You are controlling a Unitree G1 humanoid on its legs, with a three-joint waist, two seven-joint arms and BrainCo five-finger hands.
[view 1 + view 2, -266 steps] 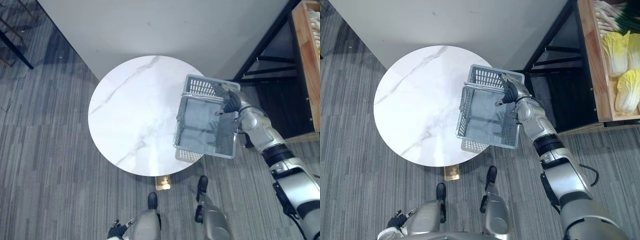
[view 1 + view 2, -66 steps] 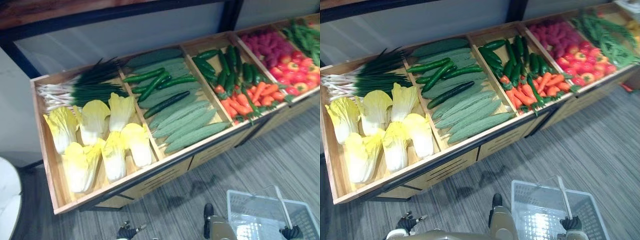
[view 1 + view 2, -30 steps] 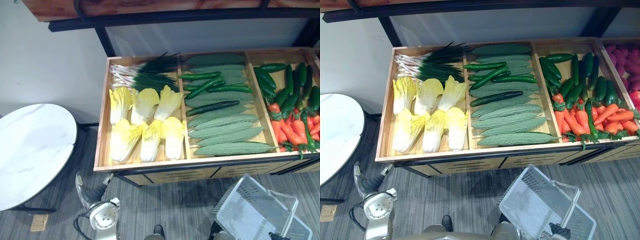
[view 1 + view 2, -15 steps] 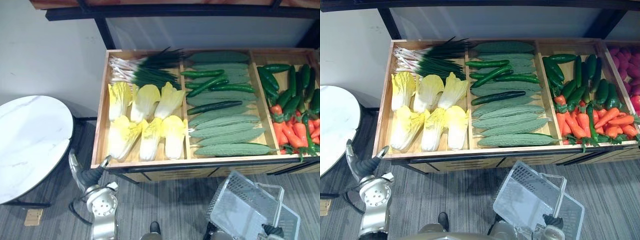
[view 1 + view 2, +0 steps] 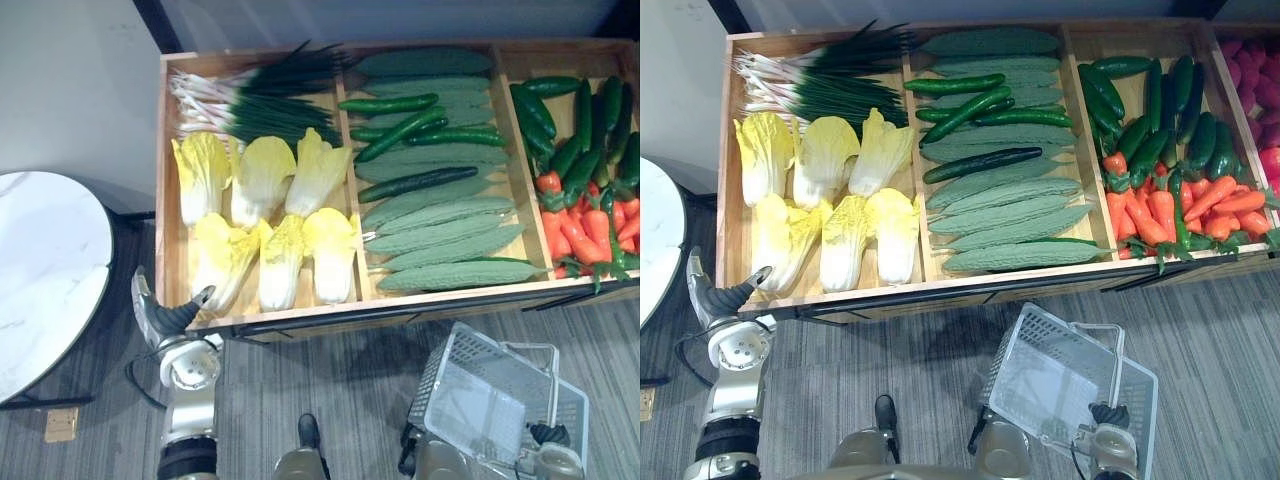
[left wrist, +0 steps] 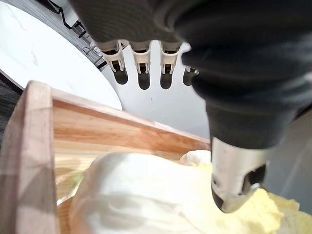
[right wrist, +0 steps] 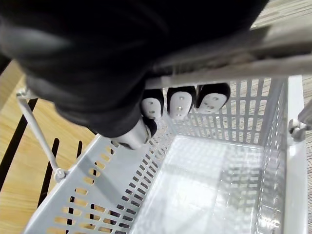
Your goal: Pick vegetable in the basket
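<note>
Lower left of head views, at crate [image 5: 166, 200] front edge: left hand [image 5: 165, 315] open, fingers straight | nearest cabbage [image 5: 222, 262] just up-right of it, long axis pointing away | right hand [image 7: 112, 73], lower right, curled round empty basket [image 5: 470, 400] handle [image 7: 243, 73].

1. Your left hand [image 5: 160, 318] wears a dark ribbed cover round the base of its thumb.
2. Its fingers [image 6: 141, 58] are pale silver segments ending in dark tips; the thumb [image 6: 237, 181] is a silver barrel with a dark end.
3. Your left forearm [image 5: 190, 365] is silver-grey, with a round disc-shaped joint and a dark band lower down.
4. Your right hand [image 7: 97, 63] has the same dark cover; its fingertips [image 7: 178, 103] are dark with pale oval insets marked by small dots.
</note>
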